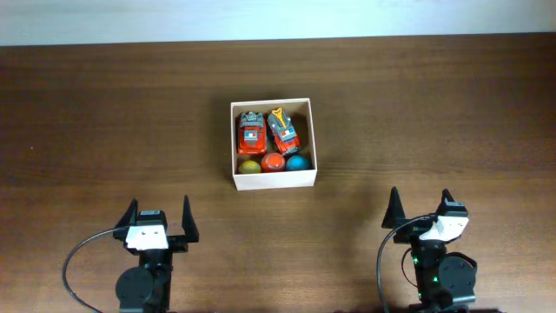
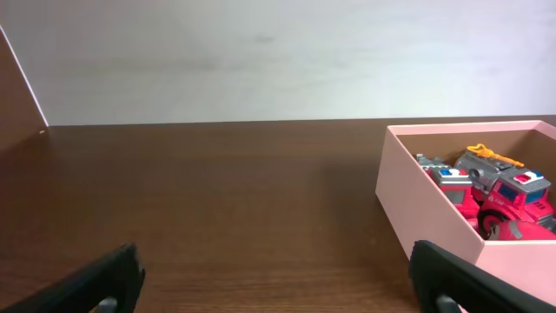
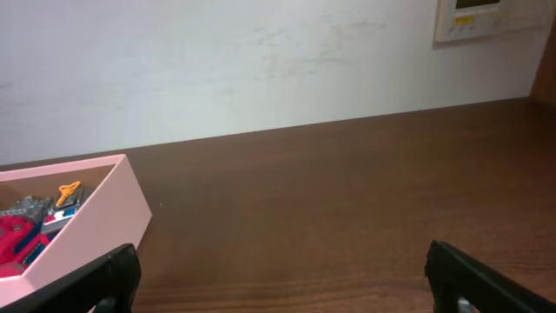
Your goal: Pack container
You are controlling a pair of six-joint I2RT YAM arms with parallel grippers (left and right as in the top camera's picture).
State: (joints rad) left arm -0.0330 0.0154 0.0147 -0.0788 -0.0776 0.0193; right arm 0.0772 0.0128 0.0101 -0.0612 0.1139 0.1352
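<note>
**Container (image 1: 272, 179) holds toys; both arms stand off, empty**

The container sits on the dark wooden table (image 1: 104, 113), about midway across it and well ahead of both arms; inside, two red toy trucks (image 1: 252, 132) lie side by side at the far wall; a yellow ball (image 1: 250, 166), an orange ball (image 1: 274, 163) and a blue ball (image 1: 298, 162) line the near wall. The left gripper (image 1: 158, 205) hangs near the table's front edge, jaws spread wide, gripping nothing; the right gripper (image 1: 420, 196) is the same on the other side; neither touches the container.
</note>
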